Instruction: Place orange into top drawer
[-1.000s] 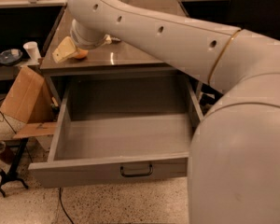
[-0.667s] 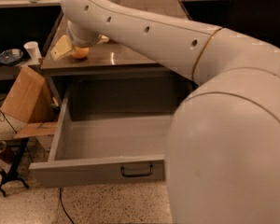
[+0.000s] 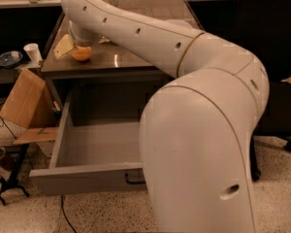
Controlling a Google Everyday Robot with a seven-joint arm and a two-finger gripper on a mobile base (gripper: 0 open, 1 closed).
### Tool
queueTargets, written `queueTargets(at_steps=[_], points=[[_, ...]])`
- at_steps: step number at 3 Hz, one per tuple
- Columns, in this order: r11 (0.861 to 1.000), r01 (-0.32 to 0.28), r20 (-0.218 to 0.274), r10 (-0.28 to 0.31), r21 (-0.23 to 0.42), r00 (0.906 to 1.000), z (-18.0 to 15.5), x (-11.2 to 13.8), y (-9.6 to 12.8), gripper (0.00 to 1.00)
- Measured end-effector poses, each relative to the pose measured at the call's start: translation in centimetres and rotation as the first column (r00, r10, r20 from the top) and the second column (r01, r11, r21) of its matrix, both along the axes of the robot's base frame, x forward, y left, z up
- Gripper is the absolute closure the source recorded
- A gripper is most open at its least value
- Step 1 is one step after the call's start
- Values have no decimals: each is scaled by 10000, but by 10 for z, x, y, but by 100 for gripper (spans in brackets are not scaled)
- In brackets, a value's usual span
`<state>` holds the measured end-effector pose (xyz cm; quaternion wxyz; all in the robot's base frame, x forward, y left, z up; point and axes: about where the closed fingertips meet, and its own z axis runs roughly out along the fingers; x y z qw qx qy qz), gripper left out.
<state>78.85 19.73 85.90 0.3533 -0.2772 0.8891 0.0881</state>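
The gripper [image 3: 81, 45] has hardly shifted since a moment ago and stays down over the orange [image 3: 82, 55] at the near left corner of the countertop [image 3: 136, 62], while the elbow behind it has swung left across the open top drawer [image 3: 87, 147]. The gripper has not closed on the fruit; it is still wide open. A pale yellow gripper finger is just beside the orange. The step probably calls for a firm hold, a straight lift clear of the counter edge, then a lowering over the drawer's bare left floor before release. The arm [image 3: 145, 33] reaches long and slightly upward from the elbow.
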Motion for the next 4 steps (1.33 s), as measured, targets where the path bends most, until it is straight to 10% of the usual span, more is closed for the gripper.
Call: queueTargets(at_steps=[1, 4], points=[[9990, -256, -98, 260, 356, 9996, -5, 6, 8, 4], [9873, -978, -154, 1004, 1250, 9948, 3, -36, -14, 81]])
